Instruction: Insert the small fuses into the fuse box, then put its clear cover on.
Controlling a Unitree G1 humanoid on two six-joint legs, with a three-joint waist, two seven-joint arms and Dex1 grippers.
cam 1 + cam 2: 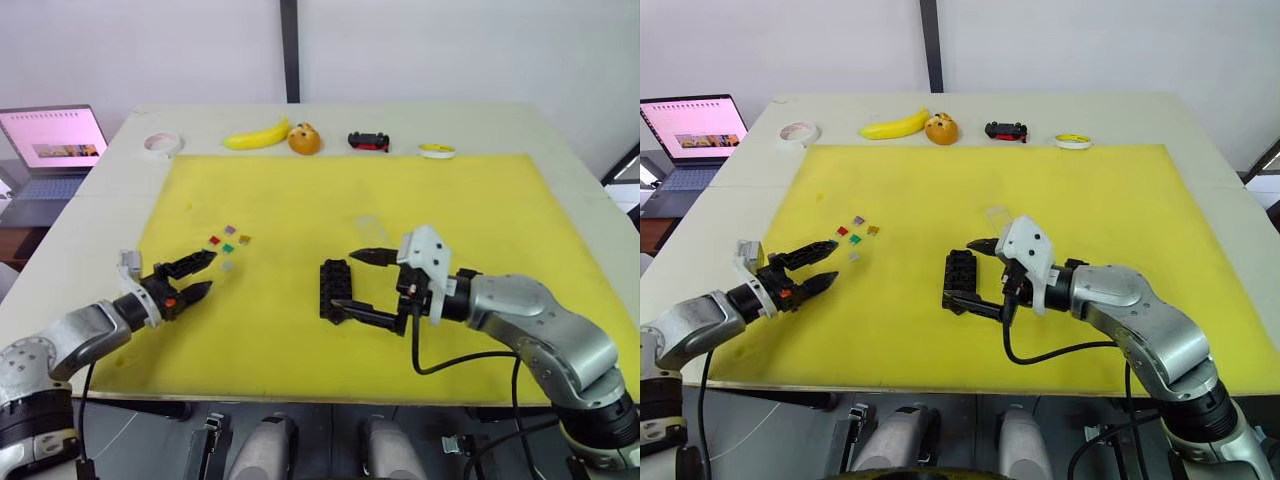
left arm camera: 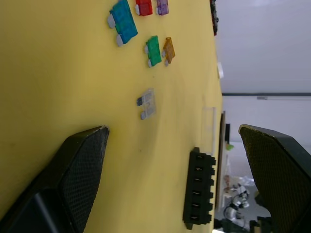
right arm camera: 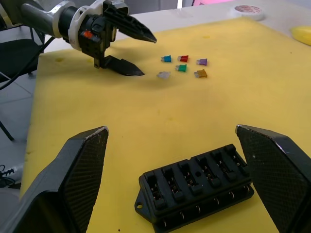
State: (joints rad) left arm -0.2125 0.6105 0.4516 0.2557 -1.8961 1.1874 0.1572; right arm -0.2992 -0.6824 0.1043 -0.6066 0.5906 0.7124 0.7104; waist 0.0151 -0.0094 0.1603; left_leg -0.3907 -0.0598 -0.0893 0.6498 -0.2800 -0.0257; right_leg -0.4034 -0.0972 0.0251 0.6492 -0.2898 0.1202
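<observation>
The task looks barely begun. The fuse box (image 1: pixel 335 289) lies on the yellow mat (image 1: pixel 300 200) with its slots empty, as the right wrist view shows, and none of the small fuses (image 1: pixel 228 243) is seated. They lie loose in a little cluster on the mat, well apart from the box and toward the robot's left. The clear cover (image 1: pixel 370 227) rests flat on the mat just beyond the box, not yet fitted. The left tool (image 1: pixel 195 277) hovers near the fuses with its fingers spread wide and nothing between them. The right tool (image 1: pixel 365 285) stands wide too, its fingers straddling the box without gripping it. Every fuse and the cover remain to be placed.
</observation>
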